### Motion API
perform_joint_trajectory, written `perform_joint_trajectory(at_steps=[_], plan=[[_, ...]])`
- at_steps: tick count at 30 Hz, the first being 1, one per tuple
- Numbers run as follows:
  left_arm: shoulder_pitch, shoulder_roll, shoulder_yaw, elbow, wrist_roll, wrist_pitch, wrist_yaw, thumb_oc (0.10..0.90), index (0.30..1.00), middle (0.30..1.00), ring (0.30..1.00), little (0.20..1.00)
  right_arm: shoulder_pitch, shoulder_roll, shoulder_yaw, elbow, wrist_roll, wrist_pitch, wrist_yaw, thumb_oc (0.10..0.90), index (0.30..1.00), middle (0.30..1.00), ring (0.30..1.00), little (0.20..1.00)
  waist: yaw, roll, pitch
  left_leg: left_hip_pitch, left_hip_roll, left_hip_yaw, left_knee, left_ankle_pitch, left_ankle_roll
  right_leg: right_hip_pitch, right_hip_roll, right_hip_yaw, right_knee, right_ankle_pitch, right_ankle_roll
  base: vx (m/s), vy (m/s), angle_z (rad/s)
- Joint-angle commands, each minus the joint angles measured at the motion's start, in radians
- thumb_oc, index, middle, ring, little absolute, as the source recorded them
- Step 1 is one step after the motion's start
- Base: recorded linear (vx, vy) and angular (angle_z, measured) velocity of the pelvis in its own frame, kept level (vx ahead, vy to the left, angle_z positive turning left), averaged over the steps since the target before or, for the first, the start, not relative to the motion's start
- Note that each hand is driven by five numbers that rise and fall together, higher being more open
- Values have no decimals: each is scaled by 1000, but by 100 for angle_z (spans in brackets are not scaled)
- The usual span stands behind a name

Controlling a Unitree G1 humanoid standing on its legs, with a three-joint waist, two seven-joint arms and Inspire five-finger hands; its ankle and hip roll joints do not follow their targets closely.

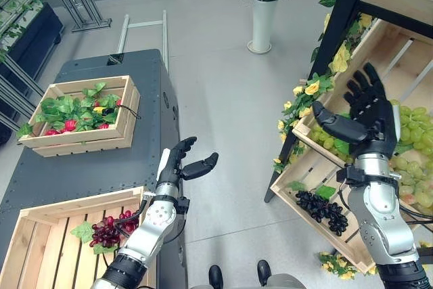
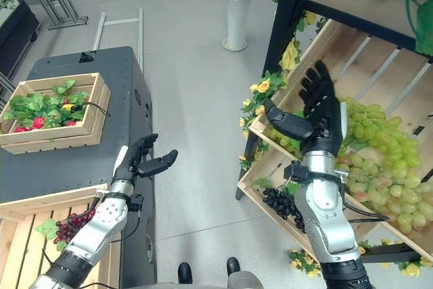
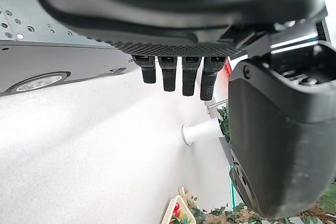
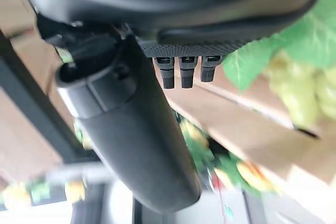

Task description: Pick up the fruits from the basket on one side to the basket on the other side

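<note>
- Well, the biggest thing is the wooden display stand point(image 2: 379, 52) on the robot's right, a slanted rack of slatted crates on a dark frame with yellow flowers point(image 1: 312, 88) and leaves wound along its edge.
- Next is the dark grey cabinet point(image 1: 101, 160) on the robot's left, carrying two wooden crates on its top.
- Nearest the robot on that cabinet is the near crate point(image 1: 47, 241), slatted and pale, with a bunch of dark red grapes point(image 1: 108, 230) and a green leaf lying at its right-hand end.
- Further back on the same top sits the far crate point(image 1: 84, 137), packed with green leaves and small red fruits point(image 1: 70, 125).
- On the stand, the upper tray holds a big heap of green grapes point(image 2: 379, 160), which spreads down to the tray's lower edge.
- Below it, a bunch of black grapes point(image 1: 323, 209) lies in the lower crate beside a leaf.
- Back on the floor stands a white vase point(image 1: 262, 25) with a leafy plant in it.
- Raised in front of the green grapes is the right hand point(image 1: 367, 109), fingers straight and spread, thumb stuck out to the side; it holds nothing and touches no fruit.
- Over the gap between cabinet and stand hangs the left hand point(image 1: 184, 164), just past the cabinet's edge, fingers loosely extended, thumb apart, holding nothing.
</note>
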Motion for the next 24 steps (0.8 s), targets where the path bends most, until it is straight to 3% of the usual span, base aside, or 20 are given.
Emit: perform_joint_trajectory(at_steps=[1, 7, 11, 15, 23, 24], plan=[[-106, 47, 46, -66, 5, -69, 44, 800, 900, 900, 900, 900, -60, 6, -55, -108, -35, -190, -62, 800, 900, 900, 900, 900, 4, -17, -54, 21, -17, -15, 3, -126, 5, -16, 16, -18, 16, -17, 24, 4, 26, -10], [-125, 37, 31, -75, 3, -49, 37, 800, 900, 900, 900, 900, -102, 10, -17, -128, -99, -262, -49, 800, 900, 900, 900, 900, 11, -11, -60, 12, -18, -15, 3, -118, 4, -24, 15, -18, 18, -12, 21, 2, 7, -2], [-132, 33, 16, -69, 10, -50, 27, 800, 900, 900, 900, 900, -136, 11, 4, -136, -223, -376, -97, 800, 900, 900, 900, 900, 21, -9, -65, 10, -20, -21, 3, -120, 3, -22, 12, -25, 14, -11, 21, 0, 0, 0], [-155, 34, 5, -65, 6, -40, 26, 800, 900, 900, 900, 900, -180, 1, 31, -139, -292, -437, -90, 800, 900, 900, 900, 900, 29, -5, -69, 9, -23, -26, 3, -120, 2, -21, 10, -29, 13, -13, 22, 0, 0, 0], [-161, 34, 9, -78, 15, -34, 4, 800, 900, 900, 900, 900, -193, 7, 99, -133, -119, -473, 83, 800, 900, 900, 900, 900, 48, -10, -74, 4, -27, -40, 3, -119, 0, -18, 3, -50, 10, -16, 23, 0, 0, 0], [-161, 34, 10, -80, 15, -32, 3, 800, 900, 900, 900, 900, -193, 12, 109, -140, -169, -478, 61, 800, 900, 900, 900, 900, 49, -10, -76, 3, -28, -42, 3, -118, 1, -19, 3, -51, 9, -16, 23, 0, 0, 0]])
